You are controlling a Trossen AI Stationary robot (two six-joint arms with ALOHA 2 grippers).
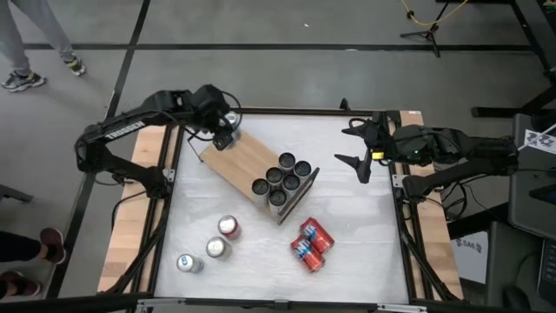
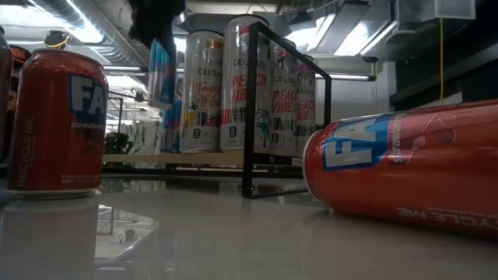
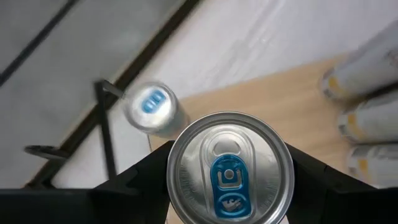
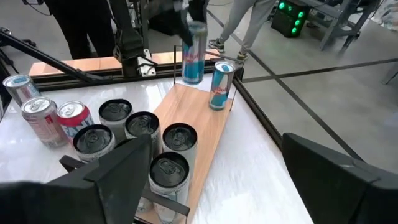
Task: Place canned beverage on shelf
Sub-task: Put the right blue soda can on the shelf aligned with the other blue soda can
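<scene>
Can sits upright, clamped in the left gripper just over the shelf's far end beside another can, while the right gripper waits wide open, well apart.

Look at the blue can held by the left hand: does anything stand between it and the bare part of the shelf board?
Nothing visible does. The left hand holds the blue can above the shelf; another blue can stands beside it.
</scene>
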